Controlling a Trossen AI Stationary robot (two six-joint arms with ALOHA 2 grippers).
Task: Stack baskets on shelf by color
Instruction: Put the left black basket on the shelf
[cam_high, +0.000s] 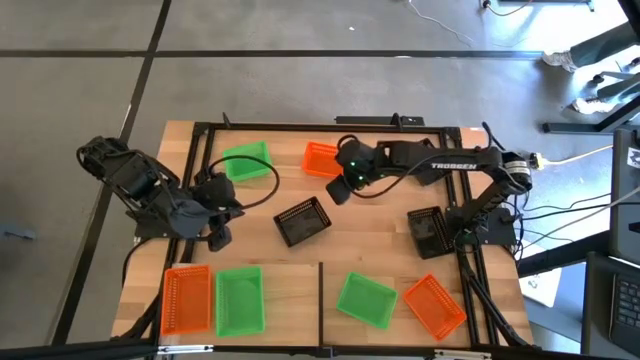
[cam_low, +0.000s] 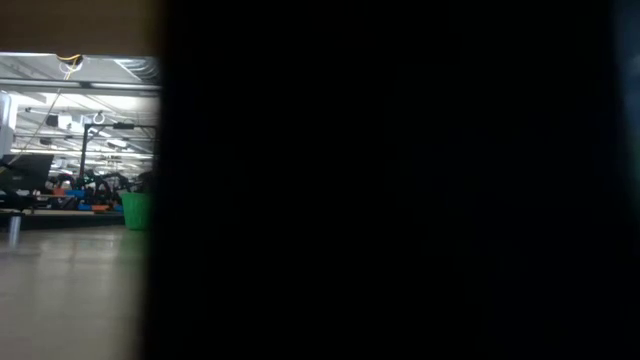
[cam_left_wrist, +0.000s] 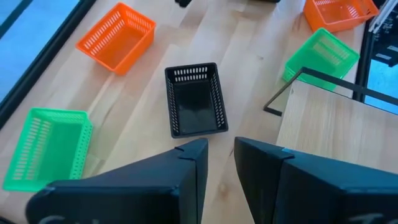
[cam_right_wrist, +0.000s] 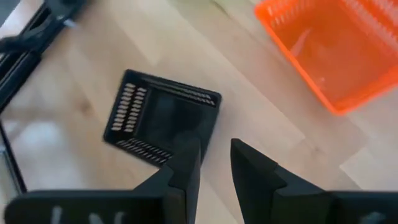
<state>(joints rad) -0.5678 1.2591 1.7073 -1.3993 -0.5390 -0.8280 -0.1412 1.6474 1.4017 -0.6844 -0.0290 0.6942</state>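
In the high view, loose baskets rest on their bases on the table: green (cam_high: 247, 162), orange (cam_high: 320, 160), black (cam_high: 302, 220), black (cam_high: 428, 230), green (cam_high: 365, 300), orange (cam_high: 435, 305). On the shelf (cam_high: 290, 310), left of its divider (cam_high: 320, 295), sit an orange basket (cam_high: 186, 298) and a green basket (cam_high: 239, 300). My left gripper (cam_high: 220, 237) (cam_left_wrist: 221, 155) is open, left of the middle black basket (cam_left_wrist: 194, 99). My right gripper (cam_high: 340, 190) (cam_right_wrist: 214, 155) is open, between the orange basket (cam_right_wrist: 336, 46) and that black basket (cam_right_wrist: 163, 118).
A black metal frame (cam_high: 330, 127) runs around the table's edges. The right arm reaches across the far half of the table. Bare wood lies between the middle black basket and the shelf. A dark thing close to the lens (cam_low: 390, 180) blocks most of the low view.
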